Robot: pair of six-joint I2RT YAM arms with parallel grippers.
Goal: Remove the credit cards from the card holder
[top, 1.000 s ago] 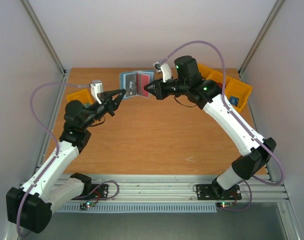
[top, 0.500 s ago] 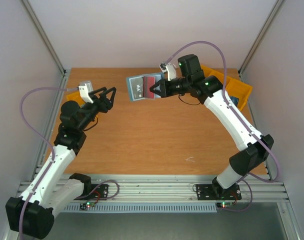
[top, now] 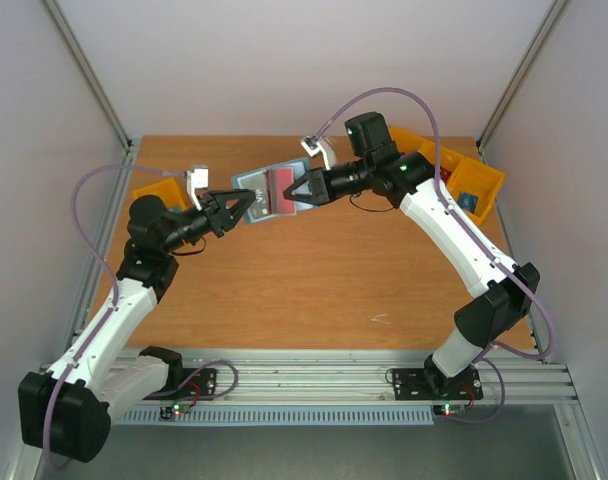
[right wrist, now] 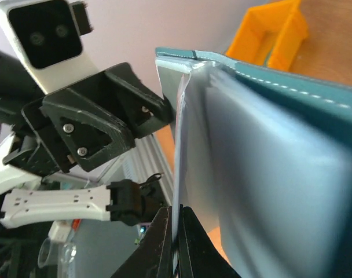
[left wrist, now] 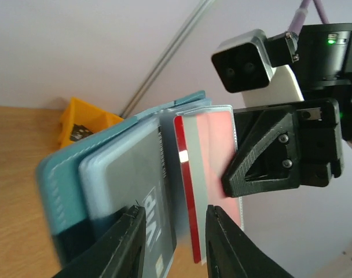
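The teal card holder (top: 267, 190) hangs open in the air above the table's far middle. My right gripper (top: 298, 190) is shut on its right edge; in the right wrist view the right gripper (right wrist: 176, 211) pinches a thin pale flap of the card holder (right wrist: 315, 98). My left gripper (top: 246, 203) is at the holder's left side. Seen from the left wrist, the left gripper (left wrist: 175, 211) stands open, straddling the lower edges of a bluish-grey credit card (left wrist: 129, 174) and a red credit card (left wrist: 186, 197), which stick out of the card holder (left wrist: 60, 174).
Yellow bins stand at the table's far left (top: 154, 190) and far right (top: 464, 180); the right one holds a small blue item (top: 467, 199). Grey walls and metal frame posts close in the table on three sides.
My left gripper drew back and opened wide, then returned to the holder with its jaws narrower. My right gripper moved the holder right, then brought it down left, tilted.
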